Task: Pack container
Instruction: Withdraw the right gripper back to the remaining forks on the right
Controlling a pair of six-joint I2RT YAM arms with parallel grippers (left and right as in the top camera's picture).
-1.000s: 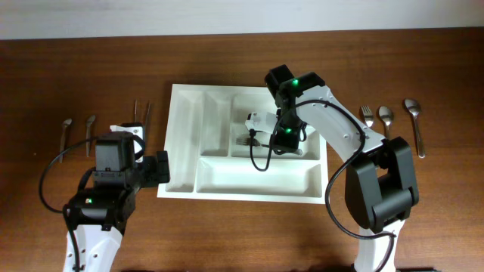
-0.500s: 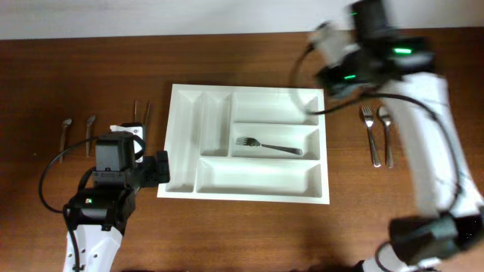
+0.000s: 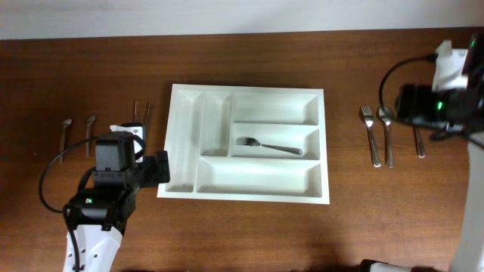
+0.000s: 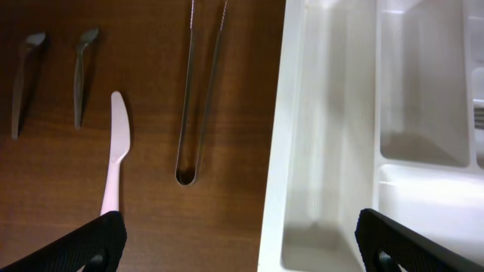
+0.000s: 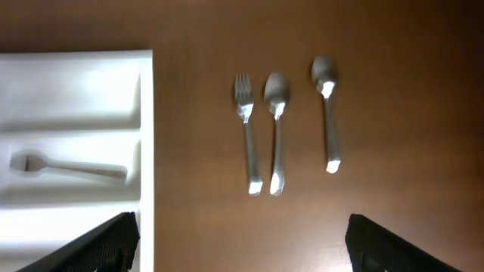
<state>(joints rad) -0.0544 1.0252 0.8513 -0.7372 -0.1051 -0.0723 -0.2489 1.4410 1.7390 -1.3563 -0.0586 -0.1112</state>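
The white container (image 3: pixel 257 180) lies mid-table, and a metal fork (image 3: pixel 268 146) lies in its middle wide compartment. My left gripper (image 4: pixel 242 253) is open and empty, well above the table by the container's left rim (image 4: pixel 276 151). My right gripper (image 5: pixel 246 253) is open and empty, high over the table right of the container (image 5: pixel 76 83). Below the right gripper lie a fork (image 5: pixel 246 128) and two spoons (image 5: pixel 276 128) (image 5: pixel 327 113). The packed fork also shows in the right wrist view (image 5: pixel 68 168).
Left of the container lie metal tongs (image 4: pixel 198 98), a pink knife (image 4: pixel 115 151) and two small spoons (image 4: pixel 23 75) (image 4: pixel 82 72). In the overhead view, the loose fork (image 3: pixel 370 136) and spoon (image 3: pixel 387 134) lie right of the container. The right arm (image 3: pixel 439 102) partly covers the far spoon.
The right gripper has left the fork in the middle compartment, risen and swung right to above the loose cutlery. The left arm has not moved.
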